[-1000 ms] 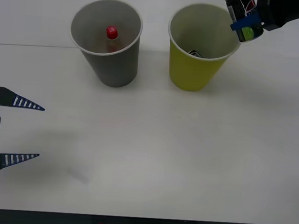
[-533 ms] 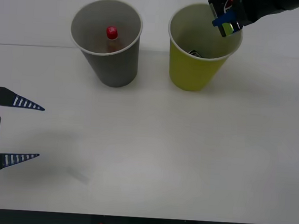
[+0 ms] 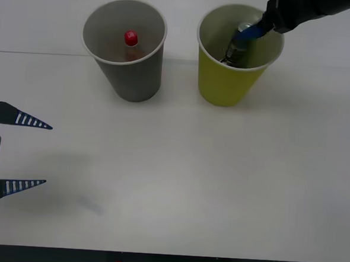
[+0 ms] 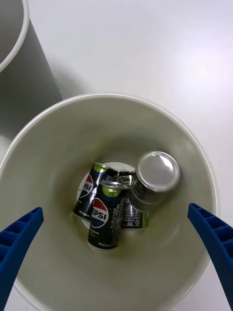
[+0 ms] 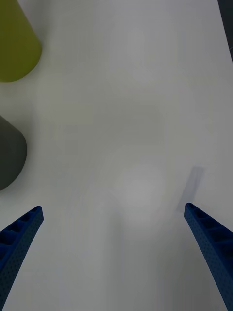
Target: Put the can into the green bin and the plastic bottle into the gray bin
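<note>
White desk [image 3: 179, 167]. Right claw [image 4: 116, 243] spread wide above green bin [image 3: 225, 80], can [image 4: 154, 182] released inside; left claw [image 3: 25, 151] idle, spread. Can likely light, smooth, dentable; grip mid-body.

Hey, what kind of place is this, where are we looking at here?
Probably a lab or test bench set up for a sorting trial: a plain white table, a gray bin with a plastic bottle inside, and a green bin holding cans.
</note>
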